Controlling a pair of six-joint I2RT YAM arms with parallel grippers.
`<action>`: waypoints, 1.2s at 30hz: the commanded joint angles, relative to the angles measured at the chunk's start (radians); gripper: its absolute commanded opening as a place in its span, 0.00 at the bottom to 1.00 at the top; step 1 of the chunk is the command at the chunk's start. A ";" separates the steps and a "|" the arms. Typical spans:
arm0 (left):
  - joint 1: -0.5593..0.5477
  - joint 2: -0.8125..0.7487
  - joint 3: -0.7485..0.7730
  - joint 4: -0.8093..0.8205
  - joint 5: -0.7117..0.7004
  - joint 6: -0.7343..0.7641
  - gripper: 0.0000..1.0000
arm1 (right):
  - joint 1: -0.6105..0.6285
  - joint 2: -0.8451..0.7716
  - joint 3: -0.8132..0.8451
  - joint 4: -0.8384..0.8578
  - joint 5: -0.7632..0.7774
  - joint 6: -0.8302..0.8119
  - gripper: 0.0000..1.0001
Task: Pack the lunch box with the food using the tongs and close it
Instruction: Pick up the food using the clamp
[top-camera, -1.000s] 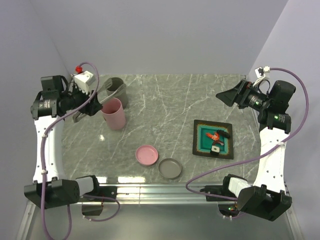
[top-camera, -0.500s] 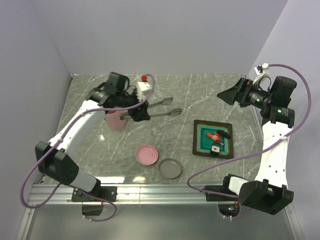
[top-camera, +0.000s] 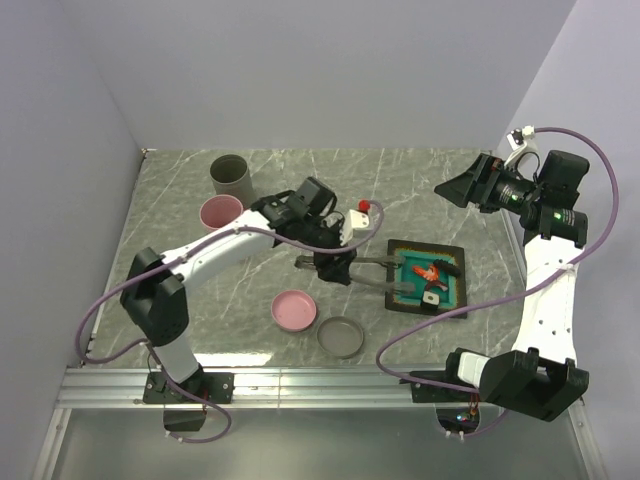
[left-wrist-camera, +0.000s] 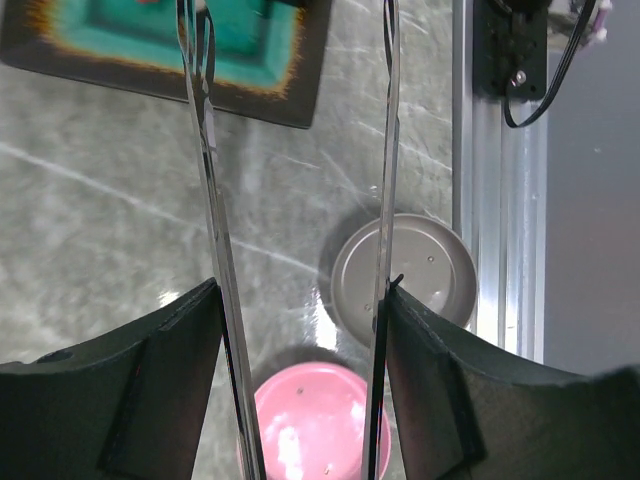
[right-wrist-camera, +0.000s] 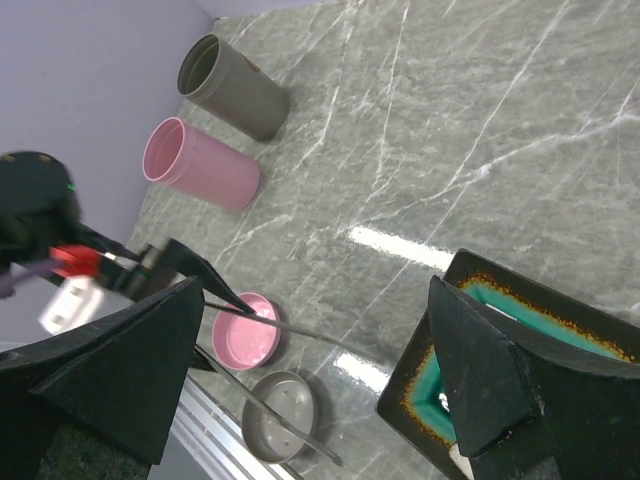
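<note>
Food shows best in the top view: the orange shrimp piece (top-camera: 430, 271) and one white block (top-camera: 430, 297) lie on the teal plate (top-camera: 394, 285). Your left wrist view shows the grip. The left gripper (left-wrist-camera: 300, 295) pinches the tongs (left-wrist-camera: 205, 150), one slim arm against each finger, and one arm runs over the plate, the other beside its edge. Your right gripper (right-wrist-camera: 315, 300) hangs with jaws spread wide, holding nothing.

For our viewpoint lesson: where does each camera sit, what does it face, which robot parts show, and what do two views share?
Top external: overhead, behind the bases, facing the table; both arms show.
Left wrist: looks along the tongs toward the plate; own fingers.
Right wrist: looks down at the cups; own fingers.
Shared: pink lid, grey lid.
</note>
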 joint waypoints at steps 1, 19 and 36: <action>-0.039 0.030 0.028 0.058 0.029 -0.002 0.68 | -0.005 -0.006 0.050 0.013 0.008 -0.008 1.00; -0.127 0.196 0.077 0.142 -0.017 -0.057 0.64 | -0.005 -0.009 0.043 0.032 0.002 0.004 1.00; -0.148 0.316 0.169 0.142 -0.044 -0.048 0.63 | -0.005 -0.009 0.032 0.048 -0.001 0.021 1.00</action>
